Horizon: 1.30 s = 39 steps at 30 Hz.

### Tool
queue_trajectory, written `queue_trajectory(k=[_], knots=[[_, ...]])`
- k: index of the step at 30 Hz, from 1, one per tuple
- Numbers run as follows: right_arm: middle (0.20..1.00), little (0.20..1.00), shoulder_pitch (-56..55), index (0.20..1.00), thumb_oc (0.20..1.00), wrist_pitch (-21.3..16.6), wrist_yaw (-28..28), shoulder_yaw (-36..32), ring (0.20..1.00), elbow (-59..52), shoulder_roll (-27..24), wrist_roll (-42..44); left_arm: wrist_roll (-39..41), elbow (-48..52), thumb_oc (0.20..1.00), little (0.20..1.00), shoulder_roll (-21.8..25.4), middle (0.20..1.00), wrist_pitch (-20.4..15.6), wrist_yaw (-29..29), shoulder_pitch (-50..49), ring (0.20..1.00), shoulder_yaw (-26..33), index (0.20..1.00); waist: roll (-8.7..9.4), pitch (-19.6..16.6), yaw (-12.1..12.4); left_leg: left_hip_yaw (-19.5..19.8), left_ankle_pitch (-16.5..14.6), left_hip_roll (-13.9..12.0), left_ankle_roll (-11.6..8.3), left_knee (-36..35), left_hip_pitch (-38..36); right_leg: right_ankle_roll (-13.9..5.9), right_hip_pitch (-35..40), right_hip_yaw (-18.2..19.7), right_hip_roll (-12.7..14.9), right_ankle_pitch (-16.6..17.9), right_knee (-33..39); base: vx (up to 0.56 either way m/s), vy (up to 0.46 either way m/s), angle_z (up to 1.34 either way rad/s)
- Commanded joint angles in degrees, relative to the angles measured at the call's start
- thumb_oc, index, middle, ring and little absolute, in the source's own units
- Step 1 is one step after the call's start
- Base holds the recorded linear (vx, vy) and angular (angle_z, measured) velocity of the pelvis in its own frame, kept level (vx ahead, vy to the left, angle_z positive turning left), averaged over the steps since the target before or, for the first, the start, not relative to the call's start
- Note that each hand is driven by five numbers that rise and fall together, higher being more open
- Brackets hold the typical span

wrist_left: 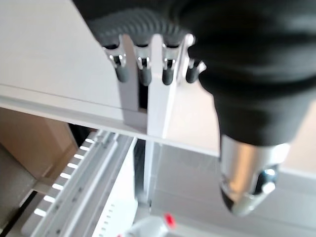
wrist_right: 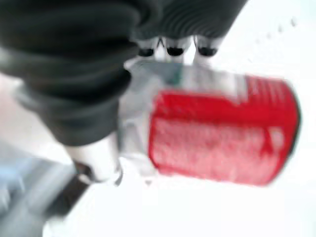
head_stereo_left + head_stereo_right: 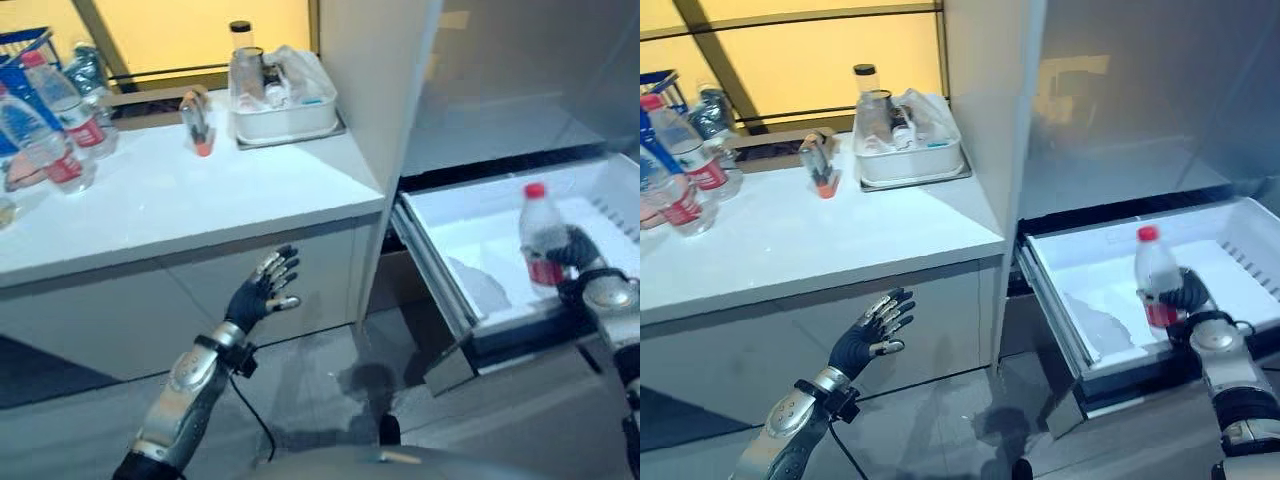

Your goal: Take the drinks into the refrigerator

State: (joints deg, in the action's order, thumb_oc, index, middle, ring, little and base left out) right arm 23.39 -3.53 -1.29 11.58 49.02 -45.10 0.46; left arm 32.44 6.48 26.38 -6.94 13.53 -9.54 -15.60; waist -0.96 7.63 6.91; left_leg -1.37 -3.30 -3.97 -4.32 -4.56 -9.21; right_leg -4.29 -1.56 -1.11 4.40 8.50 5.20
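We saw right hand (image 3: 1188,292) at lower right of frame, fingers clamped round water bottle (image 3: 1155,278) with red cap and red label. Bottle stood upright inside pulled-out white refrigerator drawer (image 3: 1110,255), right of centre. Left hand (image 3: 262,290) hung at lower centre-left, fingers spread apart, holding nothing, in front of counter (image 3: 180,195). At upper left, more bottles (image 3: 48,120) stood on counter top; white tray (image 3: 285,118) of items sat at upper centre.
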Motion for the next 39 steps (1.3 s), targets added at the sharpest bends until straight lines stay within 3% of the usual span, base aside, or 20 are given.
queue_trajectory(k=[1, 2, 3, 4, 5, 7, 17, 19, 26, 27, 28, 34, 39], knots=[[0.2, 0.2, 7.5, 0.2, 0.2, 0.1, -1.9, 6.1, 0.2, 4.8, 0.4, -10.6, 1.0, 5.2, 1.0, 1.0, 2.4, 1.0, -3.3, 0.2, 3.0, 1.0, -1.5, 1.0, 2.23, 2.3, 0.5, 2.2, 0.4, 3.3, 4.97, 2.1, 7.2, -1.77, -0.5, 0.6, 0.0, -7.6, -7.9, -0.1, 0.01, 0.15], [0.2, 0.2, 7.7, 0.2, 0.2, 0.0, -2.0, 6.2, 0.2, 5.0, 0.5, -10.7, 1.0, 5.2, 1.0, 1.0, 2.4, 1.0, -3.3, 0.2, 3.0, 1.0, -1.4, 1.0, 2.25, 2.3, 0.4, 2.2, 0.4, 3.3, 4.97, 2.2, 7.3, -1.77, -0.6, 0.6, 0.1, -7.6, -7.9, -0.15, 0.006, 0.3], [0.2, 0.2, 10.7, 0.2, 0.2, 0.6, -2.5, 11.4, 0.2, 11.1, 1.9, -16.7, 1.2, 5.3, 1.0, 1.0, 2.3, 1.0, -3.7, -0.4, 4.2, 1.0, -2.7, 1.0, 2.22, 3.9, 1.5, 2.7, 1.0, 3.6, 5.03, 2.5, 9.1, -1.82, -1.9, 0.2, 0.3, -7.3, -8.0, -0.09, -0.001, 0.27], [0.2, 0.2, 11.1, 0.2, 0.2, 0.5, -2.5, 11.6, 0.2, 11.5, 2.0, -16.7, 1.2, 5.2, 1.0, 1.0, 2.2, 1.0, -3.7, -0.5, 4.2, 1.0, -2.5, 1.0, 2.22, 3.8, 1.3, 2.7, 1.0, 3.6, 5.03, 2.5, 9.2, -1.82, -2.1, 0.2, 0.3, -7.3, -8.1, -0.15, 0.014, 0.3], [0.2, 0.2, 13.0, 0.2, 0.2, 1.2, -1.5, 16.8, 0.2, 14.8, 3.6, -23.5, 0.9, 5.6, 1.0, 1.0, 2.3, 1.0, -4.0, -1.1, 4.9, 1.0, -3.2, 1.0, 2.08, 5.2, 2.2, 3.2, 1.6, 3.8, 5.09, 2.5, 10.6, -1.85, -3.4, 0.0, 0.5, -7.0, -8.4, -0.06, 0.015, 0.19], [0.2, 0.2, 14.8, 0.2, 0.2, 1.5, -0.8, 20.4, 0.2, 16.0, 5.2, -28.3, 1.2, 5.7, 1.0, 1.0, 1.7, 1.0, -4.1, -1.8, 5.5, 1.0, -3.3, 1.0, 1.81, 6.3, 2.5, 3.6, 2.1, 4.0, 5.21, 2.6, 12.0, -1.81, -4.6, -0.2, 0.6, -6.9, -8.9, -0.09, 0.029, 0.23], [0.2, 0.2, 21.5, 0.2, 0.2, 1.5, 0.7, 30.0, 0.2, 19.5, 10.7, -35.6, 1.6, 7.1, 1.0, 1.0, -1.0, 1.0, -5.7, -4.8, 8.8, 1.0, -4.0, 1.0, 0.41, 11.7, 4.4, 4.9, 3.7, 4.9, 5.36, 3.5, 17.0, -1.76, -9.4, -0.9, 1.6, -6.1, -10.7, -0.07, 0.023, 0.08], [0.2, 0.2, 22.2, 0.2, 0.2, 1.7, 1.9, 33.8, 0.2, 22.7, 13.2, -40.7, 1.2, 7.7, 1.0, 1.0, -1.3, 1.0, -6.3, -5.4, 10.3, 1.0, -4.3, 1.0, -0.5, 13.1, 5.6, 5.5, 4.3, 5.1, 5.25, 3.6, 18.1, -1.83, -10.2, -1.5, 2.1, -5.9, -10.6, -0.07, 0.015, 0.05], [0.2, 0.2, 23.8, 0.2, 0.2, 2.3, 2.6, 33.6, 0.2, 27.1, 18.7, -41.1, 1.5, 7.2, 1.0, 1.0, -2.6, 1.0, -7.0, -6.6, 13.3, 1.0, -4.8, 1.0, -2.23, 14.3, 7.7, 6.9, 5.2, 5.7, 5.24, 3.4, 19.9, -1.92, -10.8, -2.8, 3.0, -5.6, -10.3, -0.04, 0.012, 0.11], [0.435, 0.435, 24.0, 0.435, 0.435, 2.2, 2.6, 33.3, 0.435, 26.9, 19.5, -40.2, 1.5, 6.8, 1.0, 1.0, -2.8, 1.0, -7.0, -6.8, 13.7, 1.0, -4.8, 1.0, -2.38, 14.5, 7.8, 7.1, 5.4, 5.8, 5.22, 3.4, 20.0, -1.91, -10.9, -2.8, 3.1, -5.6, -10.2, -0.06, 0.015, 0.16], [1.0, 1.0, 24.4, 1.0, 1.0, 2.4, 2.2, 31.6, 1.0, 26.9, 20.4, -37.3, 1.3, 6.5, 1.0, 1.0, -3.2, 1.0, -7.1, -7.0, 14.1, 1.0, -4.8, 1.0, -2.59, 14.7, 7.9, 7.2, 5.6, 5.8, 5.15, 3.2, 20.1, -1.9, -11.0, -3.1, 3.1, -5.5, -10.1, -0.05, 0.008, 0.05], [1.0, 1.0, 23.6, 1.0, 1.0, 1.9, -1.8, 27.2, 1.0, 22.3, 21.3, -28.1, -0.1, 5.4, 1.0, 1.0, -4.1, 1.0, -7.4, -9.1, 15.1, 1.0, -3.2, 1.0, -2.19, 15.3, 7.1, 7.1, 5.9, 5.9, 5.12, 2.5, 19.8, -2.09, -11.0, -3.0, 3.4, -5.0, -9.7, -0.06, 0.017, 0.04], [1.0, 1.0, 20.5, 1.0, 1.0, 0.1, -4.6, 20.2, 1.0, 13.2, 17.5, -16.3, -0.9, 5.1, 1.0, 1.0, -4.1, 1.0, -7.8, -9.7, 14.3, 1.0, -1.8, 1.0, -1.06, 15.5, 5.4, 6.5, 5.6, 5.9, 5.24, 2.3, 19.2, -2.27, -11.1, -2.4, 3.6, -4.8, -9.9, -0.02, 0.007, -0.01]])
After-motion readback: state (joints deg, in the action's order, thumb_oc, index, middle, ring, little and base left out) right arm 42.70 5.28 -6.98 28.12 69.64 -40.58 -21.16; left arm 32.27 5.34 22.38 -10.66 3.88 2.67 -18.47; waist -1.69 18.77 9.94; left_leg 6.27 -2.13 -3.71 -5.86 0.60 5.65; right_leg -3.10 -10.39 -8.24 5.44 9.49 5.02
